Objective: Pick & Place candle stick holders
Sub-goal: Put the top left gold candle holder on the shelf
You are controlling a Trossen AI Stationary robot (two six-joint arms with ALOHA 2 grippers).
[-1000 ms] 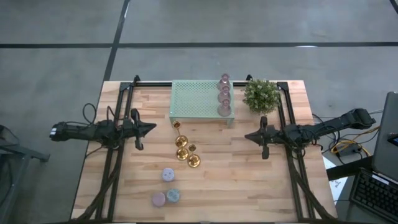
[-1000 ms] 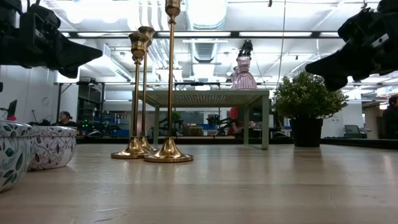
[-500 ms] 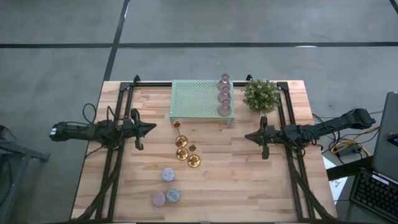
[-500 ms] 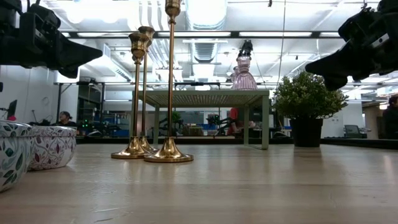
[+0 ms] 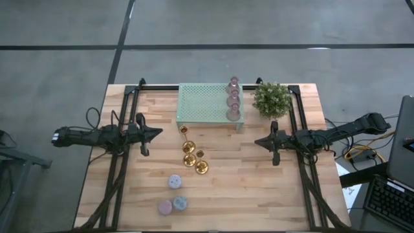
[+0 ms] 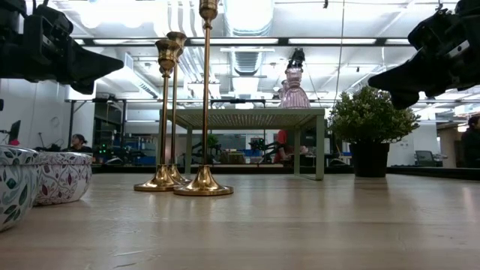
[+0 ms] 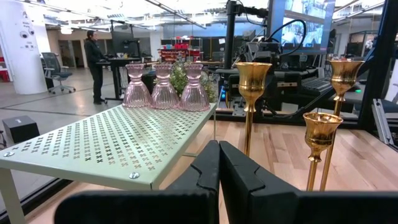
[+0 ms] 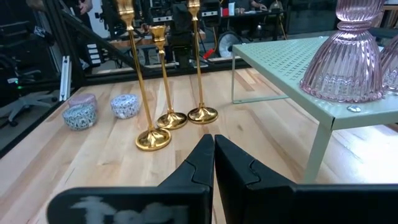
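Note:
Three tall gold candle stick holders [image 5: 191, 155] stand on their round bases mid-table, also visible in the low view [image 6: 202, 97]. Several pink glass holders [image 5: 233, 98] stand in a row along the right edge of the mint-green perforated stand [image 5: 206, 107]. Three squat pastel holders [image 5: 173, 195] sit near the front edge. My left gripper [image 5: 160, 134] hovers shut at the table's left, pointing level toward the gold holders [image 7: 252, 87]. My right gripper [image 5: 257, 141] hovers shut at the right, facing them too [image 8: 155, 93]. Neither touches anything.
A small bushy plant [image 5: 272, 98] in a dark pot stands at the back right beside the stand. Black frame rails [image 5: 123, 162] run along both table sides. Bare wood [image 5: 252, 188] lies at the front right. A person stands in the room beyond [image 7: 94, 59].

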